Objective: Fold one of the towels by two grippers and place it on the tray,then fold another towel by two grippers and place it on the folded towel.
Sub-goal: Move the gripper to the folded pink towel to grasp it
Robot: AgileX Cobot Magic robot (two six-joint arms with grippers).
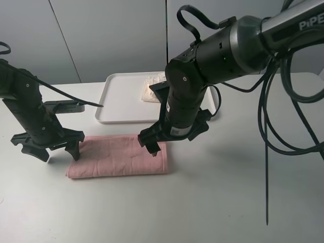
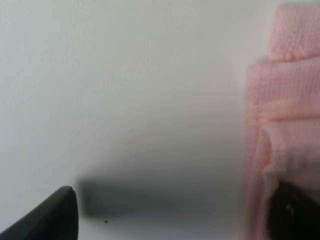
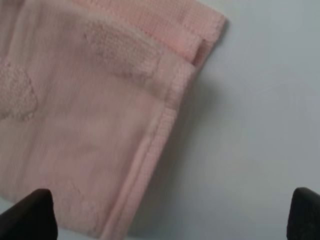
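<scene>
A pink towel [image 1: 121, 158] lies folded into a long strip on the white table. My left gripper [image 1: 59, 151] is open at the strip's left end, low over the table. In the left wrist view [image 2: 170, 220] one fingertip [image 2: 295, 212] is against the towel's edge [image 2: 280, 115] and the other is over bare table. My right gripper [image 1: 153, 148] is open above the strip's right end. In the right wrist view [image 3: 167, 220] the towel's layered corner [image 3: 100, 115] lies between the spread fingertips. A cream folded towel [image 1: 153, 87] lies on the white tray [image 1: 121, 98].
The tray stands behind the pink towel, at the table's middle back. A black cable [image 1: 266, 152] hangs from the right arm over the table's right side. Bare table [image 1: 167, 212] lies in front of the towel.
</scene>
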